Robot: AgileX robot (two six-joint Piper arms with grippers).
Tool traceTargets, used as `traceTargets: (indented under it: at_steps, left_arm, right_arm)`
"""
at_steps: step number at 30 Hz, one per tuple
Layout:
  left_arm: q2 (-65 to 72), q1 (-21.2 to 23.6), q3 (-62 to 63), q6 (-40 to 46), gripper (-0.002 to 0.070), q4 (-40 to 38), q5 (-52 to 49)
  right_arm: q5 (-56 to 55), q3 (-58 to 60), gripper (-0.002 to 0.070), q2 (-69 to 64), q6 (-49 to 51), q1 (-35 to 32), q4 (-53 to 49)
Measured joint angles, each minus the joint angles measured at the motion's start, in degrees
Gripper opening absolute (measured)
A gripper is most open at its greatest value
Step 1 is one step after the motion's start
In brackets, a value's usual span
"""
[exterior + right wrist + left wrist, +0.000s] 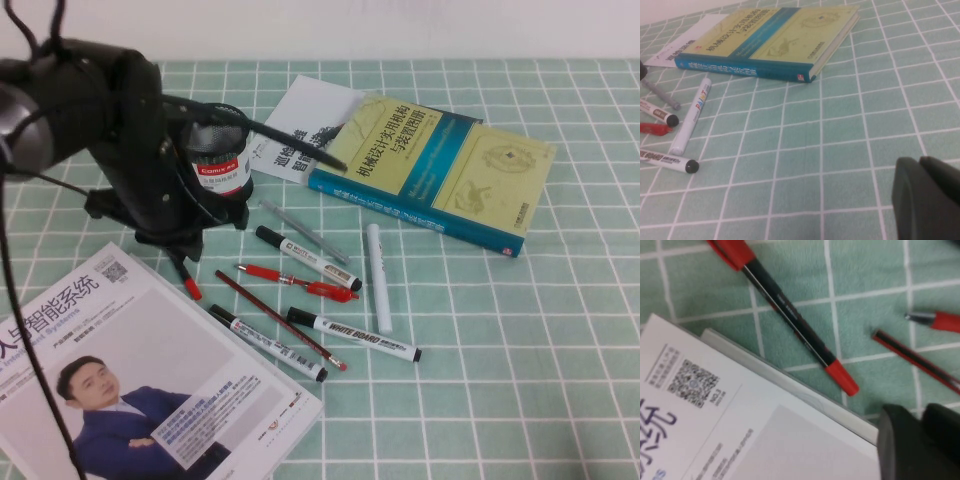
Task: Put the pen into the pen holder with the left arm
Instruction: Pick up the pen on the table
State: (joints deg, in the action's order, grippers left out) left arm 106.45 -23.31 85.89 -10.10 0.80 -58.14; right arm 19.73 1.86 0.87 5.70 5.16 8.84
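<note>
The pen (790,315), with a black barrel, red cap and red end, lies on the green checked cloth beside the magazine's edge. In the high view only its red end (188,283) and a bit of its black barrel show below the left arm. The left gripper (922,415) hangs low over the magazine corner, a short way from the pen, its fingers together and empty. In the high view the left gripper (172,240) is mostly hidden under the arm. The black mesh pen holder (218,160) stands just behind the arm, partly covered. The right gripper (920,167) hovers shut over bare cloth, outside the high view.
A magazine (130,380) lies at front left and a teal book (430,170) on a white booklet (310,125) at the back. White-barrelled markers (355,335), an all-red pen (295,282), a dark red pencil (280,320) and a white paint marker (378,275) lie at centre.
</note>
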Motion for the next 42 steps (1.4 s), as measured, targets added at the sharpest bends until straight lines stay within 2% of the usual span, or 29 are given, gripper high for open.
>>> traceTargets:
  at_steps: [2,6,10,16,28,42]
  left_arm:
    - [1.4,0.4,0.0,0.6,0.0144,0.0,0.0]
    - [3.7,1.3,0.0,-2.0,0.0373,0.2,0.5]
    - [5.0,1.4,0.6,-12.7,0.0443,2.2,1.5]
    - [7.4,1.4,4.7,-18.9,0.0456,2.7,1.0]
    - [12.1,1.7,11.3,-23.1,0.0459,6.5,-6.2]
    - [13.3,3.2,11.4,-24.1,0.0459,5.8,-2.4]
  right_arm:
    - [0.0,0.0,-0.002,0.0,0.0,0.0,0.0]
    - [0.0,0.0,-0.002,0.0,0.0,0.0,0.0]
    - [0.0,0.0,-0.002,0.0,0.0,0.0,0.0]
    - [0.0,0.0,-0.002,0.0,0.0,0.0,0.0]
    - [0.0,0.0,-0.002,0.0,0.0,0.0,0.0]
    - [0.0,0.0,-0.002,0.0,0.0,0.0,0.0]
